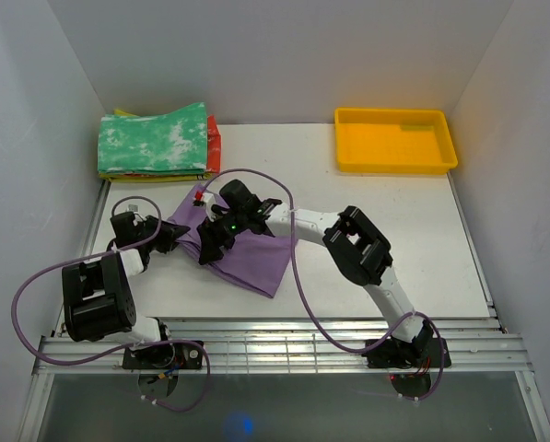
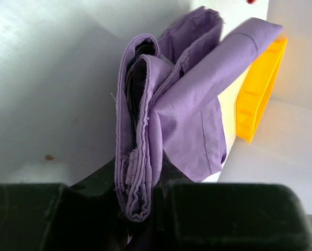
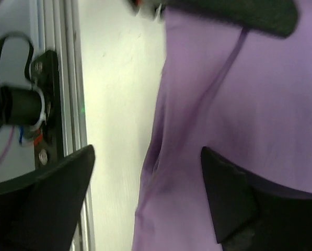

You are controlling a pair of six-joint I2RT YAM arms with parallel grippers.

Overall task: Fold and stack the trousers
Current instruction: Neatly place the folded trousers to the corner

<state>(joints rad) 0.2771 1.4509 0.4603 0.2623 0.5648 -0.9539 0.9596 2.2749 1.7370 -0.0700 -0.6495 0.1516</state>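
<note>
The lilac trousers (image 1: pixel 253 259) lie folded on the white table, left of centre. My left gripper (image 1: pixel 175 237) comes in from the left and is shut on their bunched left edge. In the left wrist view several layers of the trousers (image 2: pixel 189 110) stand pinched in the left gripper (image 2: pixel 144 180). My right gripper (image 1: pixel 210 247) hovers over the cloth's left part, open. In the right wrist view the right gripper (image 3: pixel 146 154) straddles the trousers' (image 3: pixel 239 104) edge, one finger over bare table, the other over the cloth, gripping nothing.
A stack of folded garments (image 1: pixel 155 140), green-and-white on top with red and yellow edges below, sits at the back left. A yellow tray (image 1: pixel 394 140) stands at the back right. A metal rail (image 1: pixel 275 350) runs along the near edge. White walls enclose the table.
</note>
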